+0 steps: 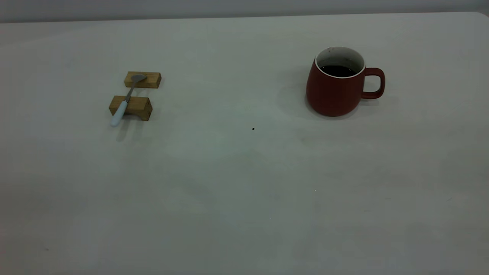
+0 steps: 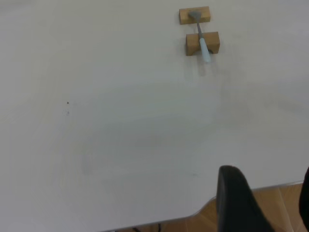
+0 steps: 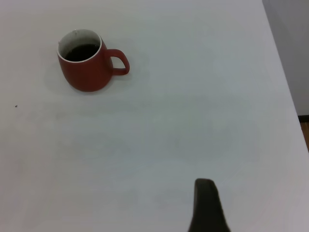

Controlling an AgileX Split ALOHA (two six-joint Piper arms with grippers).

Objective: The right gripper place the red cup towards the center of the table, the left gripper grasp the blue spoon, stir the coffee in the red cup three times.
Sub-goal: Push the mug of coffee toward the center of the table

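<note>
Cup [image 1: 335, 89] with coffee [image 1: 337, 70] stands at two o'clock on the table [image 1: 244, 183]; spoon [image 1: 126, 99] bridges two blocks [image 1: 131, 107] at ten. Left gripper [image 2: 270, 203] wide; right gripper [image 3: 206, 205] unclear.

Bare test bench, likely a lab: a wide matte off-white table [image 1: 229, 191] fills the frame, a plain grey wall [image 1: 244, 7] runs along the top edge, and wood-toned flooring [image 2: 285, 203] shows at lower right.
</note>
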